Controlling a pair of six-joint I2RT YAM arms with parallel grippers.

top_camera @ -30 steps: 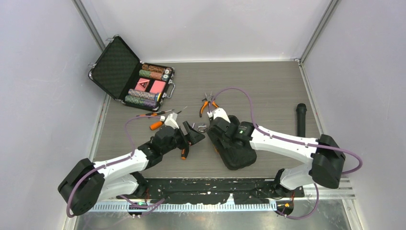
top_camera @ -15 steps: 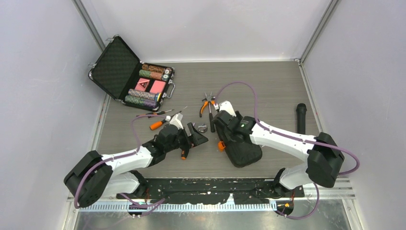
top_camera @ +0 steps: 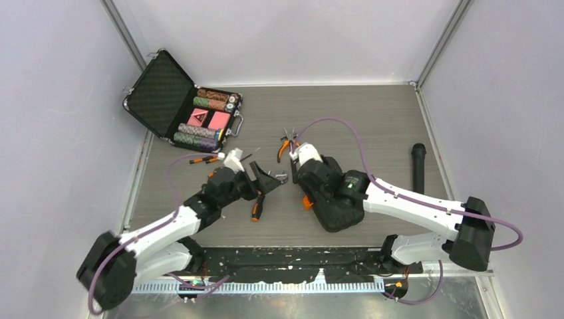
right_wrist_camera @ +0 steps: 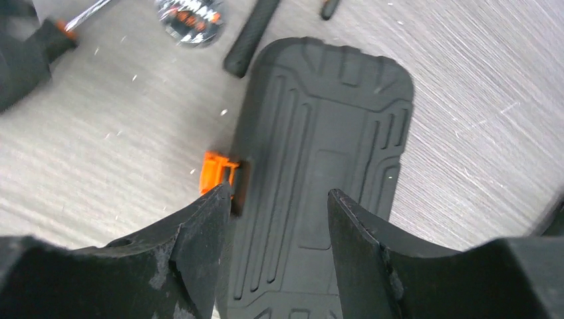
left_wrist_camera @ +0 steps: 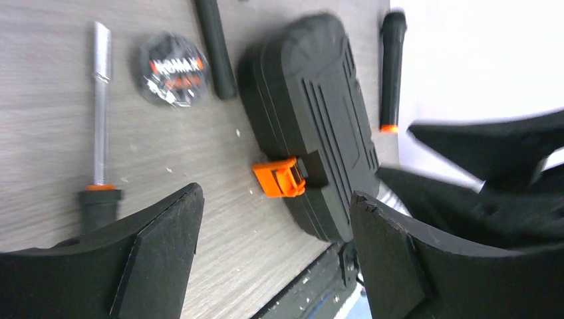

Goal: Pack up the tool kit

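Under your half-open right fingers [right_wrist_camera: 193,252], the tool kit [right_wrist_camera: 319,166] looks hard and slippery; pinch its orange latch [right_wrist_camera: 213,171]. Your left fingers [left_wrist_camera: 159,252] stand wide. Both hold nothing.

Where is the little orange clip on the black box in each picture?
Top external: the orange latch is near the middle, on the black case's left side.
Left wrist: the latch is at the centre, on the case's left edge.
Right wrist: the latch is left of centre, on the case's left edge.
Shared landmark: the round packet with orange lettering, near the case.
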